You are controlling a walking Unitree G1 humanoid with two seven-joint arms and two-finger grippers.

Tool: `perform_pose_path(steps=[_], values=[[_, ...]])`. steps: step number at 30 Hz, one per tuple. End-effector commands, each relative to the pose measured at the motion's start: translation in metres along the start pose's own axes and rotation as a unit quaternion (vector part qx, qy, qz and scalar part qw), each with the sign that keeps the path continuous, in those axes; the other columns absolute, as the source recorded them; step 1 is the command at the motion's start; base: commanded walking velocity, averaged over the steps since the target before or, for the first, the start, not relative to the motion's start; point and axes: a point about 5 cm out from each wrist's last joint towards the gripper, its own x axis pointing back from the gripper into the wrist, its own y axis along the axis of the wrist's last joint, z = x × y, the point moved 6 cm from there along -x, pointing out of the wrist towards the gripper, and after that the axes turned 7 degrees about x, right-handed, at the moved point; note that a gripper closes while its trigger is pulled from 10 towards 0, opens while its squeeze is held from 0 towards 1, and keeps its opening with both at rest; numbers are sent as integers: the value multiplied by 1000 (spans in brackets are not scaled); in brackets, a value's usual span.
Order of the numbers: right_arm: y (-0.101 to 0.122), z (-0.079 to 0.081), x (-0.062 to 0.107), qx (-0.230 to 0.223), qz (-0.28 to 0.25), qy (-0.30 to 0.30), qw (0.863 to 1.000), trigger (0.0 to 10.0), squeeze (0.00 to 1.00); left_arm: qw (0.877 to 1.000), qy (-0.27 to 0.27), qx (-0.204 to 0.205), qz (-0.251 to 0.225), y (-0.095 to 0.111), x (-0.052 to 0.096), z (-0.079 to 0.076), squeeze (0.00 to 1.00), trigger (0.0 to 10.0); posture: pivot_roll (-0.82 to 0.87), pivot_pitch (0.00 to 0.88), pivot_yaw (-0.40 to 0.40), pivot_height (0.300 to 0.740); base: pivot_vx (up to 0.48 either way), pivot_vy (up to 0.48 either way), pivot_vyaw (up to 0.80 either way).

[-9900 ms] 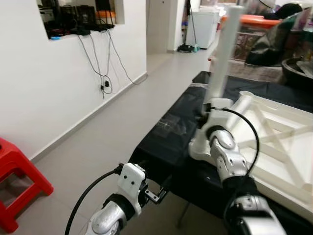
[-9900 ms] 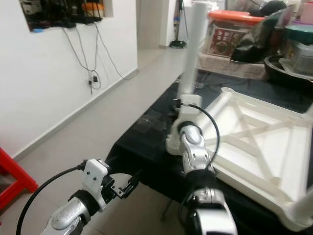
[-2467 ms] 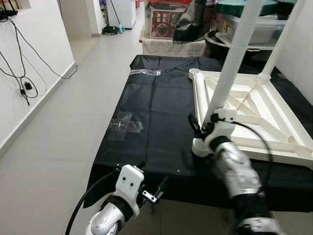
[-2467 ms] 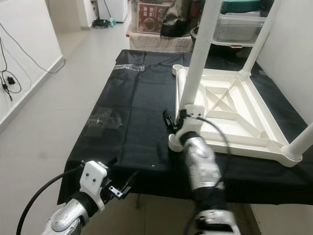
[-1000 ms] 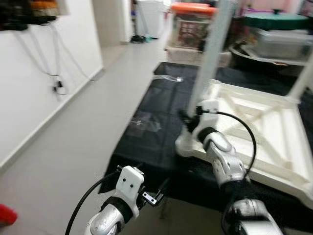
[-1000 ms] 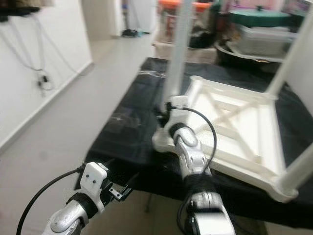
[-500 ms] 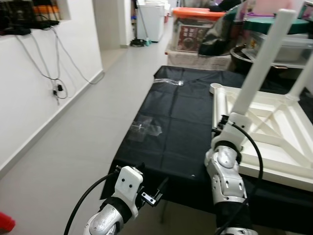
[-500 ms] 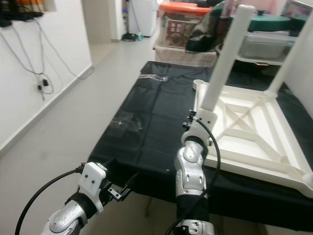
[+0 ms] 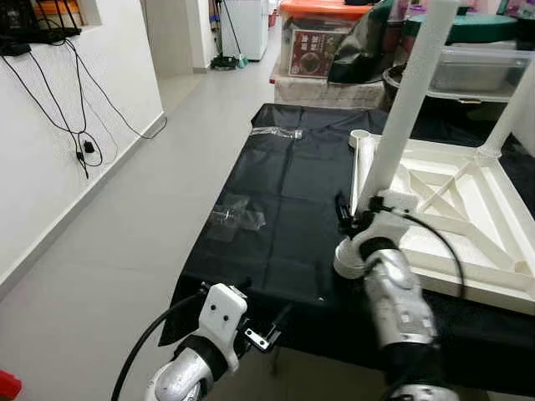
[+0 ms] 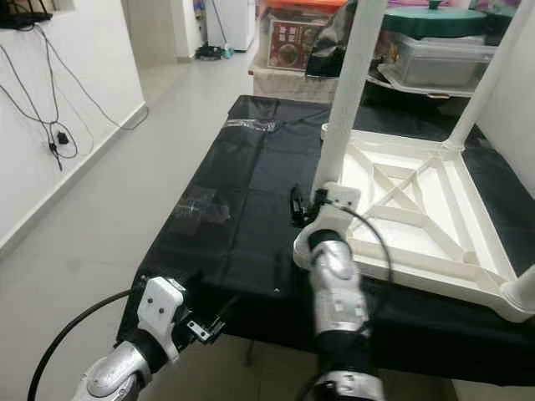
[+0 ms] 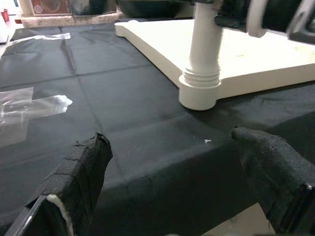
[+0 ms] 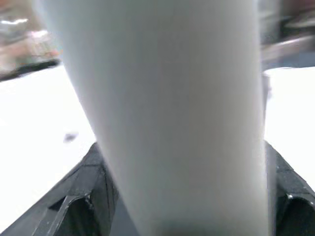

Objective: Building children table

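The right gripper (image 12: 182, 196) is keeping its black fingers (image 12: 81, 189) clamped on the white table leg (image 9: 407, 100), which half a second ago was leaning and is now standing nearly upright in the near-left corner socket (image 11: 199, 91) of the upturned white tabletop (image 10: 418, 221) on the black-covered table (image 9: 280, 200). I judge the leg is seating into its thread. The left gripper (image 11: 177, 167) is hovering, fingers apart, at the near table edge
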Motion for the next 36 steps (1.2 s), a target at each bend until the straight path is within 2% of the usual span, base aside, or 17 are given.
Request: perform_pose_path(steps=[1,2,3,5,7,20,21,22,27,28,29,30,32,33,34,35,36], values=[[-8,24,-2,-30,9,66,997,10000,0,1000,-3,9,4,-5,1,-1,0,10000,101,23,-34,740,0,0,0],[-8,24,-2,-30,9,66,997,10000,0,1000,-3,9,4,-5,1,-1,0,10000,101,23,-34,740,0,0,0],[-8,34,2,-32,27,143,989,10000,0,1000,-4,10,2,-4,1,-1,0,10000,108,21,-39,740,0,0,0],[-9,60,11,-1,71,304,950,10000,0,1000,-5,10,0,-3,0,-1,0,10000,116,24,-41,740,0,0,0],[-11,66,15,14,85,346,934,10000,0,1000,-5,9,-1,-3,0,-1,0,10000,117,25,-42,740,0,0,0],[-30,96,14,65,131,468,872,10000,0,1000,-4,10,-2,-2,0,-1,0,10000,129,32,-51,740,0,0,0],[-34,99,15,66,138,472,868,3569,0,1000,-4,10,-2,-2,-1,-1,0,10000,129,32,-51,740,0,0,0],[-38,101,15,66,140,466,871,0,0,1000,-4,10,-2,-2,-1,-1,0,10000,129,33,-50,740,0,0,0],[-45,99,13,80,140,446,881,0,0,1000,-4,11,-2,-2,0,-1,0,10000,128,35,-49,740,0,0,0],[-47,96,10,84,136,429,889,0,0,1000,-4,11,-2,-2,0,-1,0,10000,126,37,-47,740,0,0,0],[-49,85,-1,95,133,366,916,0,0,1000,-5,12,-2,-2,-1,-2,0,10000,122,38,-47,740,0,0,0],[-49,85,-1,95,133,366,916,0,0,1000,-5,12,-2,-2,-1,-2,0,10000,122,38,-47,740,0,0,0],[-49,38,-26,103,129,155,974,0,0,1000,-6,12,0,-2,-1,-2,0,10000,117,43,-46,740,0,0,0],[-49,38,-26,103,129,155,974,0,0,1000,-6,12,0,-2,-1,-2,0,10000,117,43,-46,740,0,0,0],[-48,11,-30,104,130,46,985,0,0,1000,-6,12,0,-2,0,-2,0,10000,113,45,-46,740,0,0,0],[-48,11,-30,104,130,46,985,0,0,1000,-6,12,0,-2,0,-2,0,10000,113,45,-46,740,0,0,0],[-49,-12,-27,103,137,-42,984,0,0,1000,-6,12,0,-2,0,-2,0,10000,109,48,-44,740,0,0,0]])
